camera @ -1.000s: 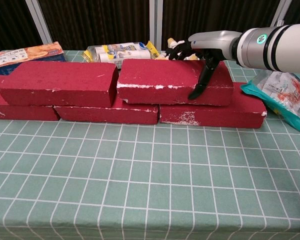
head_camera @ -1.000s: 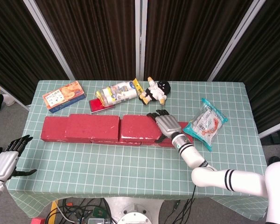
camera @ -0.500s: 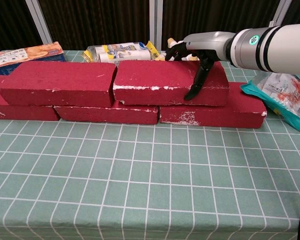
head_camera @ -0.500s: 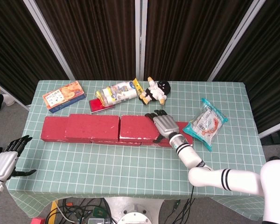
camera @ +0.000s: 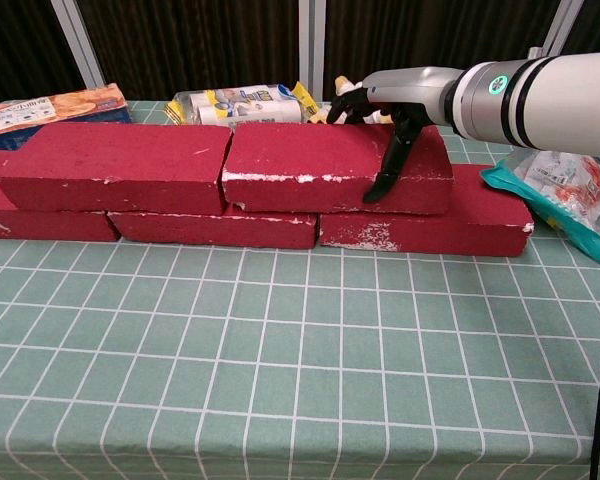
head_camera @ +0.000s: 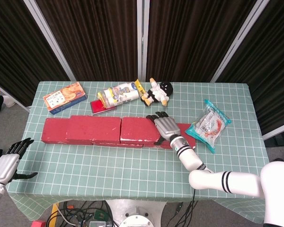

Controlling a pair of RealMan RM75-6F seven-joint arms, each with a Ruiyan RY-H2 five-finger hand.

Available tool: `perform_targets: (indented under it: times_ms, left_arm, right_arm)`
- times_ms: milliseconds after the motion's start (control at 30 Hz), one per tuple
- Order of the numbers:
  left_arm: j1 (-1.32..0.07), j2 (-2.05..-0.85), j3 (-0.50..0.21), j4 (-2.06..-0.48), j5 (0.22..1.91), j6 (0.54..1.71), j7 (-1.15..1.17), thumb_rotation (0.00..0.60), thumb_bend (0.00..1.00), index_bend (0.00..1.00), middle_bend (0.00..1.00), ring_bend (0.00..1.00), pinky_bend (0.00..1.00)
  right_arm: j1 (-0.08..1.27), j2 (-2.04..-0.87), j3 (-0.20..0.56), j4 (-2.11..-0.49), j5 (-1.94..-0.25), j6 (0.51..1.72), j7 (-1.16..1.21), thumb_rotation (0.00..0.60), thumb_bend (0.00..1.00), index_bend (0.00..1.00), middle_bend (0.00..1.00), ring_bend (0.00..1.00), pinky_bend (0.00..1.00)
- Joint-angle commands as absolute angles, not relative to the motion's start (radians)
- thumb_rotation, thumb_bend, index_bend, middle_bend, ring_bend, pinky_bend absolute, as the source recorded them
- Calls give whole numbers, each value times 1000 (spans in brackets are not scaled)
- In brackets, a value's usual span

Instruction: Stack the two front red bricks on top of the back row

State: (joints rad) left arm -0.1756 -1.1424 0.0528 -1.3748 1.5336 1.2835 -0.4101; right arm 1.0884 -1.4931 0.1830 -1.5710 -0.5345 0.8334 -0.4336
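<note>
Lying crosswise under the right hand (camera: 398, 110), the upper right brick (camera: 330, 165) is clasped — the left hand (head_camera: 9, 163), spread and unladen, is kept well apart.

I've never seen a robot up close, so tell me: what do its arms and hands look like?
The right hand has a silver metal back and black fingers; its arm is glossy white with black bands, and a green dot shows in the chest view. The left hand looks alike: silver back, black fingers.

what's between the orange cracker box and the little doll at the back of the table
In the head view, a clear snack bag lying on its side, with a small red packet beside it, between cracker box and doll.
</note>
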Motion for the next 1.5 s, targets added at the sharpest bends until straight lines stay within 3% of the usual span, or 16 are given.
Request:
perform_targets:
  times_ms: [33,1500]
  left_arm:
    - [-175,-1142,54,-1373,1533,1284,-412,600,10,39,0,0,0]
    - [-171,-1153,64,-1351,1533,1271,-435,600,10,39,0,0,0]
  right_arm:
    - [1089,-1495,183,-1570,-535,831,-432,600,50,172,348,0,0]
    - [1098,-1530,185,-1562,-508,867,-455,600,50,172,347,0,0]
